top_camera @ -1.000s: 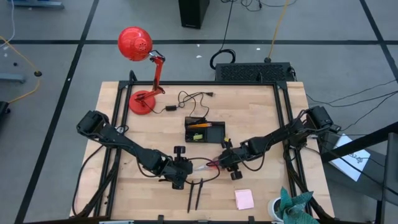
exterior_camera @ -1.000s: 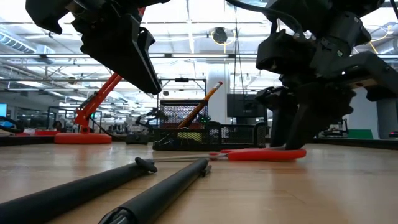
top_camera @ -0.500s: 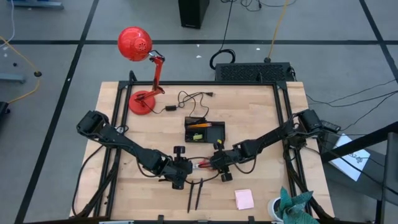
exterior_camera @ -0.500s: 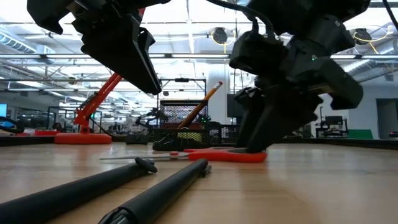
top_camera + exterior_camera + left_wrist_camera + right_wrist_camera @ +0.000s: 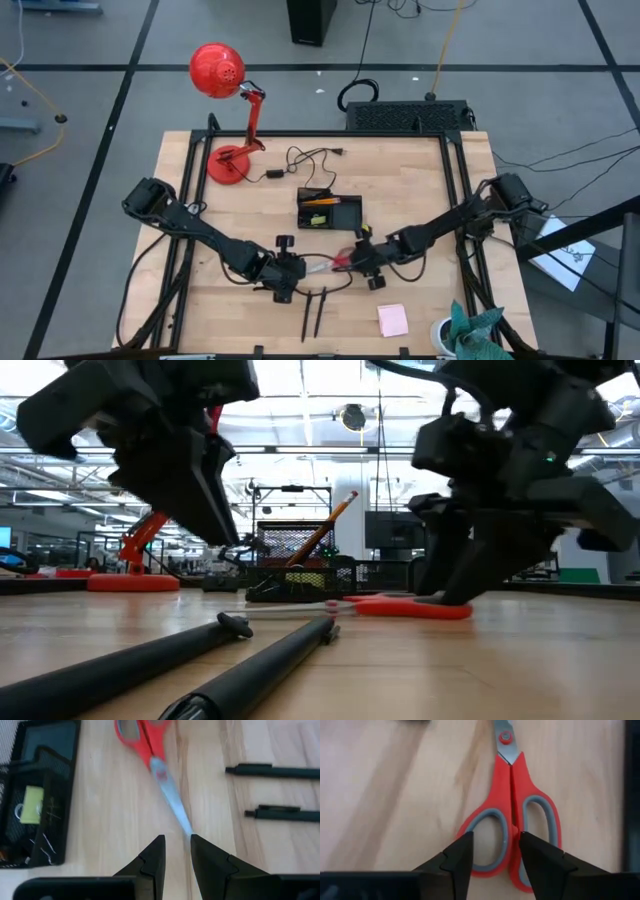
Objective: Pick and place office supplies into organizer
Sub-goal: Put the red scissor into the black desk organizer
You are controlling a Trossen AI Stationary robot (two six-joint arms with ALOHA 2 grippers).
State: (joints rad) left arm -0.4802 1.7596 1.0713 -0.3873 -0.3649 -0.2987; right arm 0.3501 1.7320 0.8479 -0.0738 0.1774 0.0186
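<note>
**Scissors flat on the table between both grippers**

The red-handled scissors (image 5: 330, 264) lie closed on the wood at about 6 o'clock from the organizer (image 5: 329, 210), blades toward 9 o'clock. The right gripper (image 5: 491, 851) hangs over the handles, fingers spread with a gap, pinching nothing. The left gripper (image 5: 175, 854) sits at the blade tip, fingers slightly apart and empty. Two black pens (image 5: 314, 312) lie near, at 6 o'clock from the scissors; a pink sticky-note pad (image 5: 392, 319) lies toward 4 o'clock.
</note>
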